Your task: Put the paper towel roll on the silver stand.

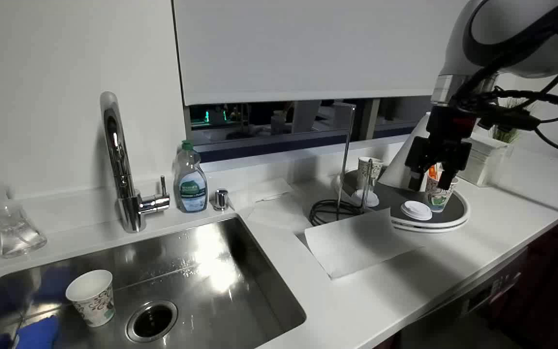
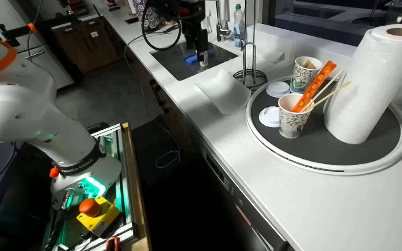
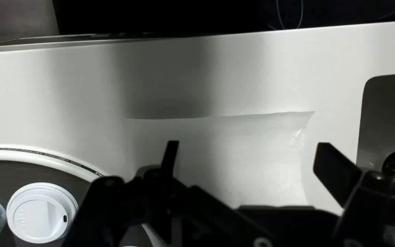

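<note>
The paper towel roll (image 2: 368,87) stands on the round dark dish, leaning in that exterior view. In an exterior view it (image 1: 405,157) is partly hidden behind my gripper. The silver stand, with its upright post (image 1: 346,155) and ringed base, stands on the counter beside the dish. It also shows in an exterior view (image 2: 250,69), with no roll on it. My gripper (image 1: 431,180) is open and empty, pointing down above the counter. It also shows in an exterior view (image 2: 199,57). In the wrist view the spread fingers (image 3: 248,144) frame a loose paper sheet; roll and stand are not identifiable there.
The loose paper sheet (image 1: 361,240) lies in front of the stand. The dish (image 2: 291,158) also holds paper cups (image 2: 293,120) with sticks, and white lids (image 2: 270,116). A sink (image 1: 201,291) with a faucet (image 1: 116,155) and a soap bottle (image 1: 192,186) stand beyond the stand.
</note>
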### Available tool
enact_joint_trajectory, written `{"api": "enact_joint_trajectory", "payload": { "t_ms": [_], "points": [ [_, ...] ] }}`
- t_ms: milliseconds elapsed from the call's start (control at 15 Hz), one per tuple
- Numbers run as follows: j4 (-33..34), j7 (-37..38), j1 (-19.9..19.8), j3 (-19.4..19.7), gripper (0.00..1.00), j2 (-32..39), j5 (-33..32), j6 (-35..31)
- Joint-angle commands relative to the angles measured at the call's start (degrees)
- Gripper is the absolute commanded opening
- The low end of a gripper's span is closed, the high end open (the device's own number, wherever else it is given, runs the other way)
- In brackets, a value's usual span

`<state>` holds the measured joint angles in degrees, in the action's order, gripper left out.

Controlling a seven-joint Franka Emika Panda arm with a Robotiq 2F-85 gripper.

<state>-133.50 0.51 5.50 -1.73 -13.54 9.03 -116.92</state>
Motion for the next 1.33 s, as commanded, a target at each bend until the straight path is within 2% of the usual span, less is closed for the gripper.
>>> {"api": "enact_joint_trajectory", "payload": {
  "t_ms": [0, 467, 733, 800, 1067, 1133, 1267],
  "points": [
    [0.08, -0.11, -0.57, -0.52, 1.00, 0.01, 0.12, 0.13],
    [3.22, 13.72, -7.54, 2.19, 1.00, 1.82, -2.20, -3.59],
    [6.05, 22.22, -11.62, 3.50, 1.00, 3.25, -5.65, -4.80],
    [4.27, 17.65, -10.24, 3.48, 1.00, 1.61, -3.74, -4.29],
    [4.65, 17.70, -10.47, 3.57, 1.00, 1.82, -4.00, -4.29],
    [5.51, 26.58, -11.69, 2.40, 1.00, 3.06, -6.94, -7.09],
    [8.51, 29.05, -12.94, 4.13, 1.00, 4.70, -5.64, -6.86]
  ]
}}
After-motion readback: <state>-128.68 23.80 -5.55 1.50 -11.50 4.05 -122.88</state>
